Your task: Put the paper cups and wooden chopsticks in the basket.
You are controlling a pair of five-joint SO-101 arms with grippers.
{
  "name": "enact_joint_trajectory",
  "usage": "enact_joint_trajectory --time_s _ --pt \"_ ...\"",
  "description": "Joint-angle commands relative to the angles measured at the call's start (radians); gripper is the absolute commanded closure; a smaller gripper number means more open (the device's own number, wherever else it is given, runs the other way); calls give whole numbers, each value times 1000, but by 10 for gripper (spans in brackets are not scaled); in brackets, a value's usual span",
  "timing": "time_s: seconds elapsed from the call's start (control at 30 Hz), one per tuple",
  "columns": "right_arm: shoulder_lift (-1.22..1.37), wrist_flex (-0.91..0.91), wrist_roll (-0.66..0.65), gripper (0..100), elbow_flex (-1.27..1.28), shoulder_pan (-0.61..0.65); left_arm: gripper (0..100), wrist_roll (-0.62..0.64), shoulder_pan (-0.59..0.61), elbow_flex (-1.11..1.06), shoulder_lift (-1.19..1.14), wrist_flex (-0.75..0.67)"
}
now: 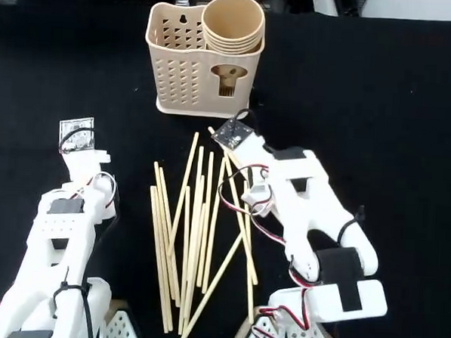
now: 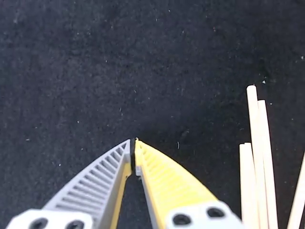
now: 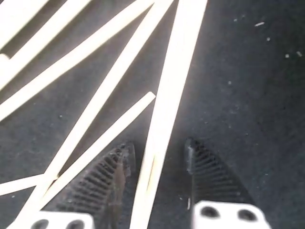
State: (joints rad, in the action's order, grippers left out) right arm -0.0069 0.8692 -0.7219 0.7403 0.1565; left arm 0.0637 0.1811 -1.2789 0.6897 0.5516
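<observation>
Cups are in the basket; my released right tool straddles two chopsticks, so next I clench. Left tool is clenched.

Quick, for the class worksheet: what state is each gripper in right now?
Left gripper: closed, holding nothing.
Right gripper: open, one finger on each side of two chopsticks.

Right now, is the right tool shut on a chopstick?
No, the right tool is open, with two chopsticks lying loose in its gap.
</observation>
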Motion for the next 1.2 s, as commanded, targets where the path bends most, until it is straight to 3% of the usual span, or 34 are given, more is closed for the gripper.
enact_joint_trajectory --time_s 0.0,0.3,0.43,0.7,0.97,1.17 --pt "7 6 -49 894 -33 11 971 -8 10 7 26 -14" --pt "7 9 -60 987 -28 5 971 -8 12 5 26 -14" --pt "5 11 -64 987 -47 -64 971 -8 12 5 26 -14" --pt "-77 57 -245 987 -54 -265 971 -8 12 5 26 -15" --pt "-209 173 -361 985 -50 -341 971 -8 12 5 26 -15" --pt "-197 175 -376 984 -2 -353 971 -8 12 5 26 -15"
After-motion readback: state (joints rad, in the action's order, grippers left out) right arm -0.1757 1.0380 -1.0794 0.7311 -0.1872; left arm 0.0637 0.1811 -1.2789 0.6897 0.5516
